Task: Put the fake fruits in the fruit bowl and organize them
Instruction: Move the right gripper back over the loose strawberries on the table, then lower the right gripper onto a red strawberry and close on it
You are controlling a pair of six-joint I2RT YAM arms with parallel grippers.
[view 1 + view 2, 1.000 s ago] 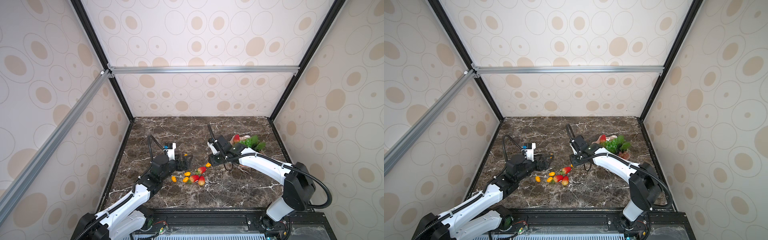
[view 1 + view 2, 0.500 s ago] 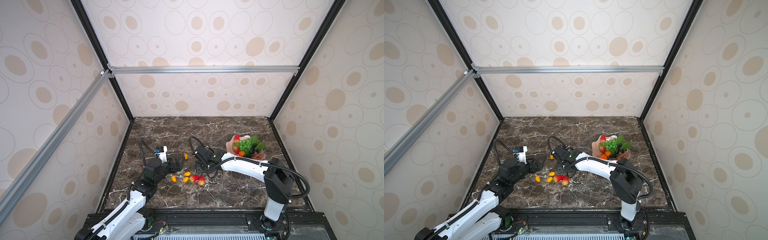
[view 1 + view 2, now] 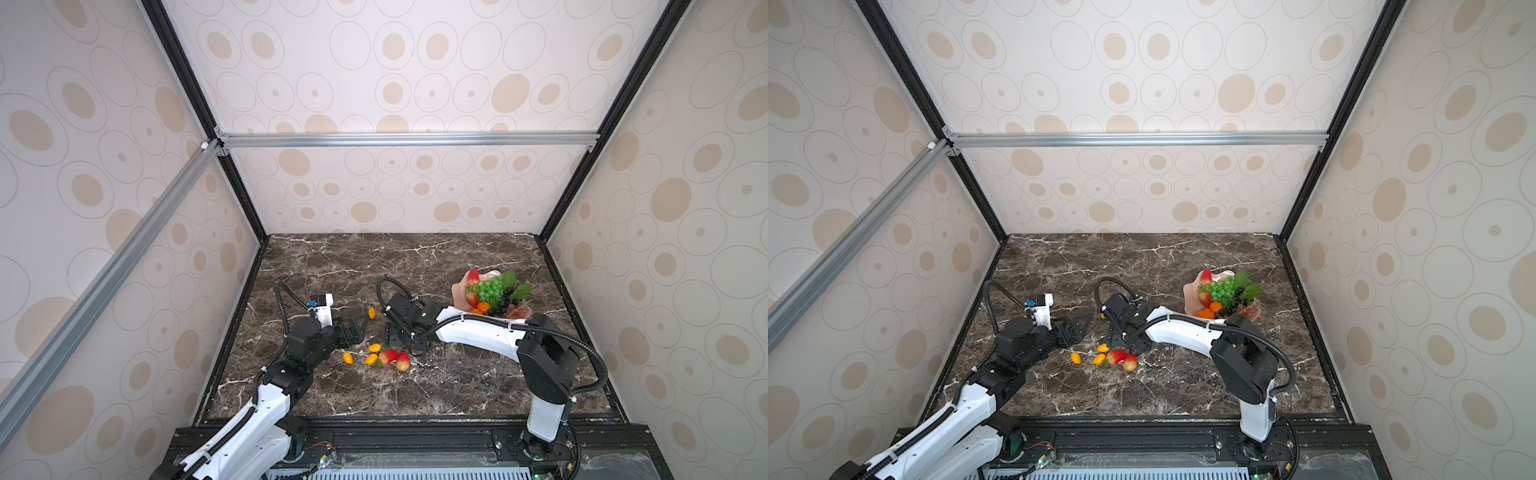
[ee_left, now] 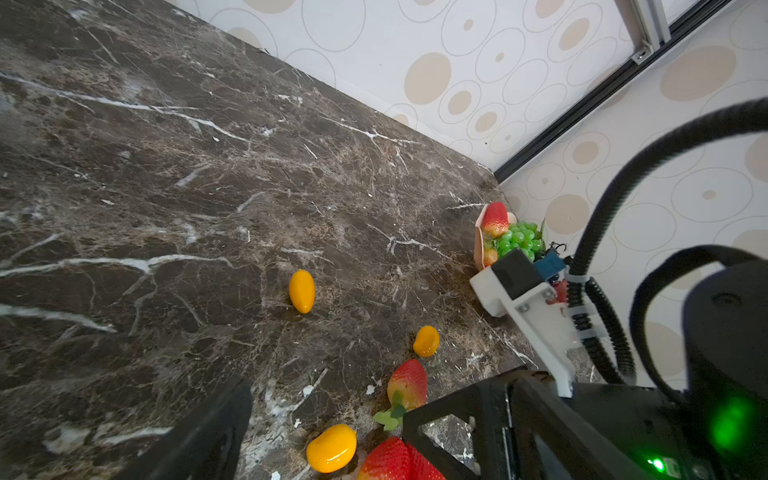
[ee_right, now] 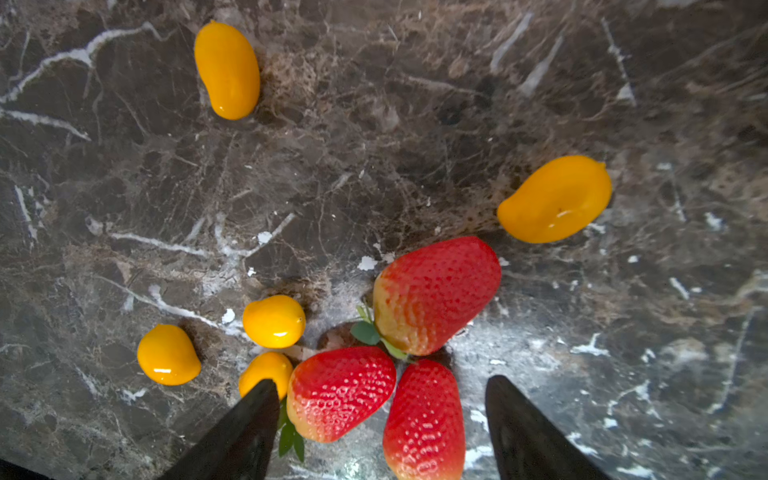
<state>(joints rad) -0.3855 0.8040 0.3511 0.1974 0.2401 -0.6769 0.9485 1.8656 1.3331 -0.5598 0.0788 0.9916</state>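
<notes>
The pale pink fruit bowl [image 3: 459, 293] [image 3: 1188, 299] stands at the right and holds green grapes [image 3: 490, 287], strawberries and oranges. Loose fake fruits lie mid-table: strawberries [image 3: 388, 356] [image 5: 340, 390] and several yellow oval fruits [image 3: 348, 357] [image 5: 555, 199]. One more yellow fruit [image 3: 372, 312] [image 4: 302, 291] lies apart, farther back. My right gripper [image 3: 395, 337] [image 5: 380, 399] hangs open just above the cluster, with two strawberries between its fingers. My left gripper [image 3: 353, 328] [image 4: 326, 403] is open and empty, just left of the cluster.
Dark marble tabletop [image 3: 415, 266] boxed in by patterned walls on three sides. The right arm's wrist camera [image 4: 519, 291] and cable sit close to my left gripper. The two grippers face each other across the loose fruits, a short gap between them.
The right arm swung from the bowl leftward to above the loose fruits, and its jaws opened wider. The left gripper drew back a little to the left, staying open.
</notes>
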